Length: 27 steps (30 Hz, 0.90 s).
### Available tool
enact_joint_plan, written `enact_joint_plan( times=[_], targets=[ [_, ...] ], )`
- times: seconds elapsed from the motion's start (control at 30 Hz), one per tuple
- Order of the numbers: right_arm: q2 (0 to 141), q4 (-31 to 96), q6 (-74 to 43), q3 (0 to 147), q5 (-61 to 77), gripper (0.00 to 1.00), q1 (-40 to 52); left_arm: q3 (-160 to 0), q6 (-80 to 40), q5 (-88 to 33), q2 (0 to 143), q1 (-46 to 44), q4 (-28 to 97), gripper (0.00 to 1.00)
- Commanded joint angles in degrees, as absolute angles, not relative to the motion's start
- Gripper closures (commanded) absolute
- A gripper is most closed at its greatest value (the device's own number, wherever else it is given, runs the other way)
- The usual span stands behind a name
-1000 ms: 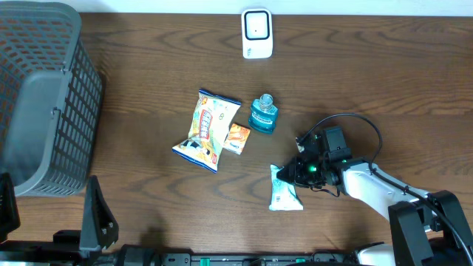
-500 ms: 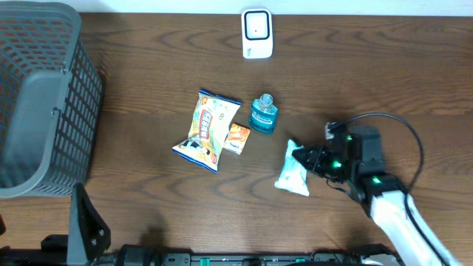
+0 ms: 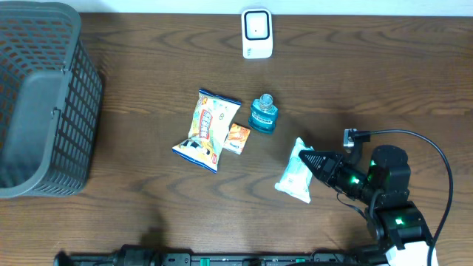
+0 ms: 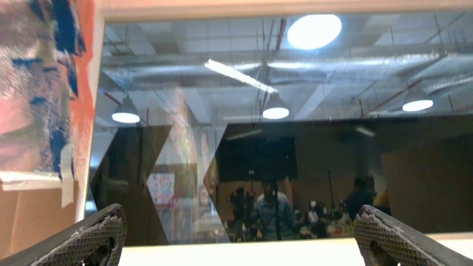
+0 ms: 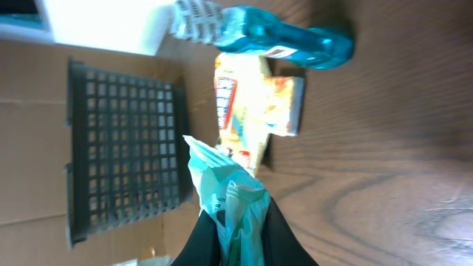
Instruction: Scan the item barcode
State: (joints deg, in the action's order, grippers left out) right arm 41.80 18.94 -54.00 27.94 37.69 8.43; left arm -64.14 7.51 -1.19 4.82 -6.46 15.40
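My right gripper [image 3: 316,162] is shut on one end of a pale green and white packet [image 3: 295,174], right of the table's middle. In the right wrist view the packet [image 5: 222,185] sticks out from between the two black fingers [image 5: 198,238] towards the other goods. No barcode shows on it. A white scanner [image 3: 257,33] stands at the table's far edge, well away from the packet. My left gripper [image 4: 238,217] is out of the overhead view. Its own camera looks at a lit room, and the fingers stand wide open with nothing between them.
A yellow snack bag [image 3: 207,129], a small orange packet [image 3: 237,138] and a blue bottle [image 3: 263,114] lie together mid-table, left of the held packet. A grey mesh basket [image 3: 41,96] fills the left side. The right arm's cable [image 3: 436,155] loops over the right side.
The right gripper has carried the packet to the right and slightly up-table, turning it. The left arm, visible at the bottom left before, has gone out of the overhead view.
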Motion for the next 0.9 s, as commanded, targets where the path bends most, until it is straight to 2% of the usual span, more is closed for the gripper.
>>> enact_joint_plan(
  times=[0.0, 0.2, 0.4, 0.87],
  targets=[
    [40.8, 19.1, -55.3, 28.1, 42.3, 0.98, 8.3, -64.5, 8.1, -1.7, 2.7, -6.3, 16.1, 0.02],
    [40.8, 19.1, -55.3, 28.1, 47.0, 0.98, 8.3, -64.5, 8.3, -1.7, 0.7, -6.2, 16.7, 0.02],
    [40.8, 19.0, -52.5, 28.1, 48.5, 0.98, 8.6, -64.4, 15.1, -1.4, 0.2, -4.5, 18.2, 0.02],
    [40.8, 13.9, -38.3, 28.9, 33.4, 0.98, 11.4, -63.6, 13.6, -1.0, 1.2, -4.2, 10.5, 0.02]
  ],
)
